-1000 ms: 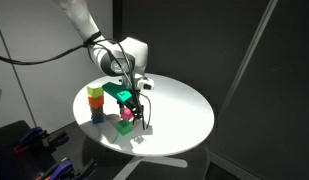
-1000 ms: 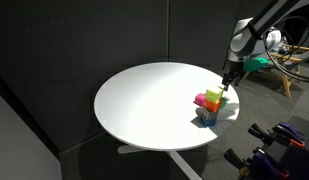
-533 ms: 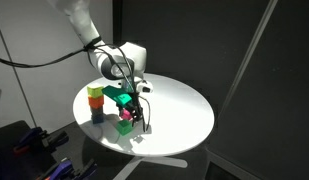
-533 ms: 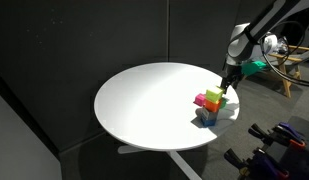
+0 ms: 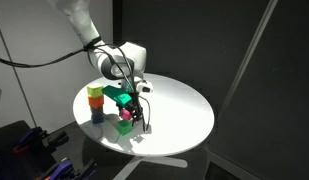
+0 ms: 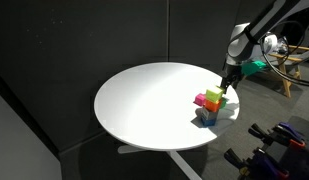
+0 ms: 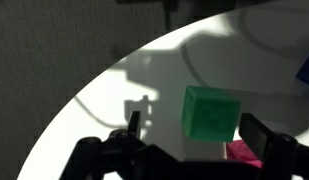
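1. Wrist view: the green cube (image 7: 211, 112) lies between the spread, empty fingers of the gripper (image 7: 194, 124), closer to one finger.
2. A pink block (image 7: 244, 152) sits just beside the cube.
3. A block stack (image 5: 95, 100) stands nearby on the round table (image 5: 184, 110).

A round white counter (image 5: 179, 112) fills mid-frame before a black curtain (image 5: 194, 35), an orange-yellow-blue block stack (image 5: 96, 101) at its left edge.
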Available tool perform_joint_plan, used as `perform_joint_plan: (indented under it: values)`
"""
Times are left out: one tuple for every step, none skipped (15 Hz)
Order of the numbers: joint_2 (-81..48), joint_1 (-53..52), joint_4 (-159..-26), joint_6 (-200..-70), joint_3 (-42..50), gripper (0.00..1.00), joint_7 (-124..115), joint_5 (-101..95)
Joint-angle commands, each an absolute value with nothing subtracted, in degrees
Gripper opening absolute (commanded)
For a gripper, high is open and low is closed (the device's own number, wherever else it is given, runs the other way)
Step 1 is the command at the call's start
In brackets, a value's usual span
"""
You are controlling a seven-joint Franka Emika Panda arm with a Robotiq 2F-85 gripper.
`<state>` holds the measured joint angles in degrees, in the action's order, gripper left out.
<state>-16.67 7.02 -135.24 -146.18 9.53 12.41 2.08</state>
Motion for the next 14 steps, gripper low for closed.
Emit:
perform_joint_plan:
  values:
    - [-16.56, 8.29, -135.19, -146.03, 8.30, 1.00, 11.86, 1.36]
    - [-16.56, 8.30, -135.19, -146.03, 8.30, 1.00, 11.86, 1.36]
    - [-16.66, 8.28, -135.17, -146.23, 8.21, 1.00, 11.86, 1.44]
    - [-16.87, 8.24, -135.12, -146.59, 8.06, 1.00, 11.89, 1.50]
    - [-17.05, 8.19, -135.03, -146.67, 7.94, 1.00, 11.76, 1.54]
    - [-17.27, 8.13, -134.94, -146.85, 7.78, 1.00, 11.71, 1.54]
    - [-17.47, 8.10, -134.83, -146.89, 7.65, 1.00, 11.63, 1.58]
    - [-17.71, 8.01, -134.71, -147.12, 7.51, 1.00, 11.40, 1.61]
    - [-17.91, 7.94, -134.62, -147.22, 7.43, 1.00, 11.22, 1.55]
    - [-18.16, 7.87, -134.62, -148.04, 7.34, 1.00, 10.90, 1.62]
    - [-18.52, 7.75, -134.54, -148.59, 7.30, 1.00, 10.57, 1.48]
    - [-18.93, 7.59, -134.46, -149.17, 7.32, 1.00, 10.17, 1.22]
    - [-19.27, 7.54, -134.45, -149.75, 7.26, 1.00, 9.97, 1.17]
    - [-19.63, 7.45, -134.40, -150.18, 7.23, 1.00, 9.68, 1.03]
